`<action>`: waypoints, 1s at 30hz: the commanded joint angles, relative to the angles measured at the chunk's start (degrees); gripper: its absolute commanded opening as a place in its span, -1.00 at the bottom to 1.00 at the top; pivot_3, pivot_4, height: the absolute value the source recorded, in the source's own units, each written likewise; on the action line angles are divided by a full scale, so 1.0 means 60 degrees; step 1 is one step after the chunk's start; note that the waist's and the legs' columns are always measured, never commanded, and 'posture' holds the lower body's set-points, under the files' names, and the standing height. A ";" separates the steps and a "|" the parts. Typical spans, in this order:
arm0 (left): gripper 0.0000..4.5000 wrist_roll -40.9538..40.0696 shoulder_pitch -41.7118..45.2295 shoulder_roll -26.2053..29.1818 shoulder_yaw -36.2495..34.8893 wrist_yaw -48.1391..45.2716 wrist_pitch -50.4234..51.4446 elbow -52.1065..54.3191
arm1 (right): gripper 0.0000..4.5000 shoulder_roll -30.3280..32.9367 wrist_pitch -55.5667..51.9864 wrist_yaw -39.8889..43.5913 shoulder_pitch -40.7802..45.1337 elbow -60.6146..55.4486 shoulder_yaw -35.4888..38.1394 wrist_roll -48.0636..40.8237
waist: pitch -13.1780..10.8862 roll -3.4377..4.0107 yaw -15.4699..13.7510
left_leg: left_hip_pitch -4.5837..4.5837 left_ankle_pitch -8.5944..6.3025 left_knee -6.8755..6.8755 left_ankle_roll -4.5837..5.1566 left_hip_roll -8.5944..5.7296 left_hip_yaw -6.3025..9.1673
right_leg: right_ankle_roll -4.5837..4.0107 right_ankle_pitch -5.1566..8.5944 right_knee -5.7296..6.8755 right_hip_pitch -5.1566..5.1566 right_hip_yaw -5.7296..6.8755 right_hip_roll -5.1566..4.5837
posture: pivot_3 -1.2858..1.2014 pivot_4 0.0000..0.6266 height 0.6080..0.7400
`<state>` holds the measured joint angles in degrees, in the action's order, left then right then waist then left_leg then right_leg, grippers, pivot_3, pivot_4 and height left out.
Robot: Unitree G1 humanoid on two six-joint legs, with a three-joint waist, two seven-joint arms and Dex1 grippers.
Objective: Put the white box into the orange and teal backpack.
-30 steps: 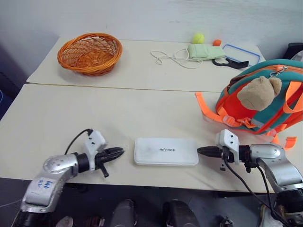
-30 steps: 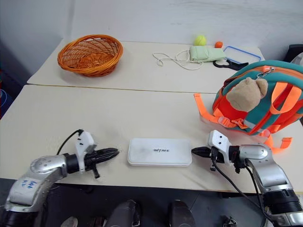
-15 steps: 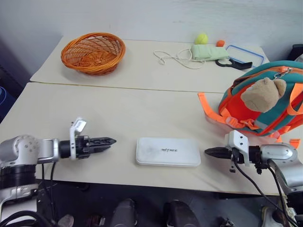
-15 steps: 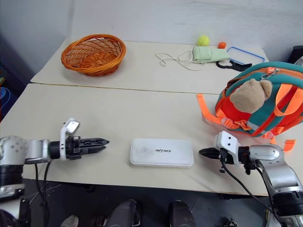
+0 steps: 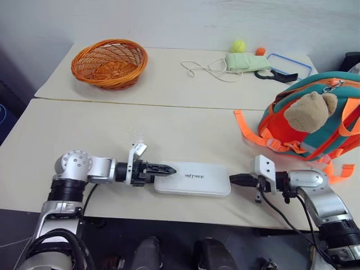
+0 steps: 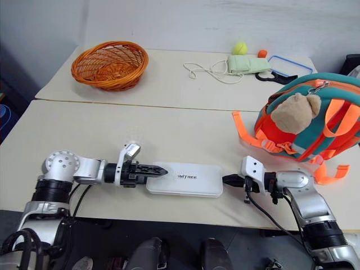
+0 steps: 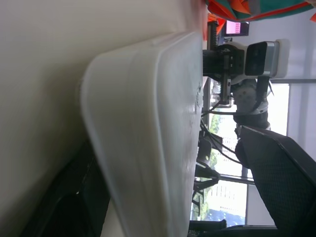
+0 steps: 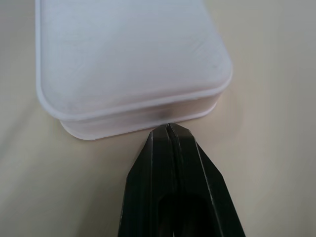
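Note:
The white box (image 5: 197, 179) lies flat near the table's front edge, its dark lettering facing up. My left gripper (image 5: 166, 169) is open at the box's left end, and one finger (image 7: 276, 182) reaches over the lid. My right gripper (image 5: 232, 179) is shut, and its tip (image 8: 169, 129) presses against the box's right end. The orange and teal backpack (image 5: 283, 132) stands on the table at the right behind my right arm, with a tan plush bear (image 5: 309, 109) hanging on its front.
An orange wicker basket (image 5: 109, 62) sits on the far table at the left. At the far right are a yellow ball (image 5: 236, 45), a green pouch (image 5: 243, 61) with a white cord (image 5: 205, 68), and a blue-rimmed lid (image 5: 289, 64). An orange strap (image 5: 247, 128) trails from the backpack.
My left gripper opened, rolled and swung right onto the box's left end. The right gripper slid left against the box's right end, and the box shifted slightly left.

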<state>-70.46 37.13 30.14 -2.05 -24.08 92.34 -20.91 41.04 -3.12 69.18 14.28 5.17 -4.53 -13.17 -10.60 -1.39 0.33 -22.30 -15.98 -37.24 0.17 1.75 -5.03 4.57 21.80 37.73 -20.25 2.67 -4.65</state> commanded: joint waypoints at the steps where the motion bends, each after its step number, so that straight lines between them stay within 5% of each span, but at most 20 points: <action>1: 0.79 -0.0570 0.0116 -0.0277 -0.0056 0.0195 0.0027 -0.0104 | -1.00 -0.0182 0.0195 -0.0005 0.0070 -0.0019 -0.0187 0.0049 | 0.0000 0.0000 0.0023 | 0.0000 0.0001 0.0001 -0.0002 0.0003 0.0000 | 0.0000 0.0000 -0.0001 0.0000 0.0000 0.0004 | 0.03 -0.52 1.00; 9: -0.17 -0.1104 -0.0258 -0.0363 -0.0452 0.0301 0.0027 0.0680 | -1.00 -0.0352 -0.0509 -0.0314 -0.0588 -0.0842 0.0544 -0.0825 | 0.0000 -0.0001 0.0019 | 0.0002 0.0007 0.0004 -0.0011 0.0007 0.0002 | 0.0000 0.0000 0.0000 0.0000 0.0000 0.0008 | 0.03 -0.52 1.00; 11: -0.43 -0.1328 -0.0404 -0.0160 -0.0395 0.0222 0.0027 0.1011 | -0.74 -0.0293 -0.0654 -0.0441 -0.1091 -0.1314 0.1056 -0.1291 | 0.0000 -0.0002 -0.0004 | -0.0001 0.0006 0.0013 -0.0011 0.0007 0.0003 | 0.0000 0.0000 -0.0005 -0.0003 -0.0002 0.0008 | 0.03 -0.52 1.00; 15: -0.48 -0.1227 -0.0886 -0.0169 -0.1256 -0.0067 -0.0391 0.2129 | -0.15 -0.0210 -0.1111 -0.1083 -0.2498 -0.2459 0.2290 -0.2047 | -0.0001 -0.0001 -0.0020 | -0.0008 0.0006 0.0014 -0.0010 0.0003 0.0007 | 0.0000 0.0000 -0.0017 -0.0002 0.0000 0.0003 | 0.03 -0.52 1.00; 22: -0.48 0.0172 -0.2624 0.0353 -0.2751 -0.3464 -0.4704 0.4802 | 0.94 -0.0835 -0.1233 -0.2795 -0.5624 -0.3226 0.6407 -0.3235 | -0.0001 0.0002 -0.0015 | -0.0008 0.0003 0.0035 -0.0016 0.0004 0.0001 | 0.0000 0.0000 -0.0057 0.0013 0.0002 0.0015 | 0.03 -0.52 1.00; 26: -0.48 0.0423 -0.3186 0.0764 -0.3391 -0.4331 -0.5688 0.4930 | 0.99 -0.0764 -0.0723 -0.3135 -0.5728 -0.2259 0.7818 -0.3301 | -0.0003 0.0006 0.0030 | 0.0020 0.0000 0.0049 -0.0018 0.0010 -0.0027 | -0.0001 0.0001 -0.0063 0.0026 -0.0022 0.0019 | 0.03 -0.52 1.00; 30: -0.48 0.1021 -0.3403 0.1222 -0.3143 -0.5135 -0.6390 0.5044 | 0.99 -0.0048 -0.0535 -0.3147 -0.4373 -0.1204 0.7977 -0.3355 | -0.0006 0.0013 0.0092 | 0.0028 -0.0003 0.0056 -0.0014 0.0009 -0.0032 | -0.0003 0.0001 -0.0062 0.0026 -0.0033 0.0019 | 0.03 -0.52 1.00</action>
<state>-64.87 16.44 36.78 -21.23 -52.12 56.30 6.65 38.46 -7.58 50.44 -14.90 -3.08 41.79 -32.09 -10.63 -1.31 0.89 -22.15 -16.00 -36.90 0.11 1.79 -5.24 4.56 21.81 37.36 -20.11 2.46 -4.55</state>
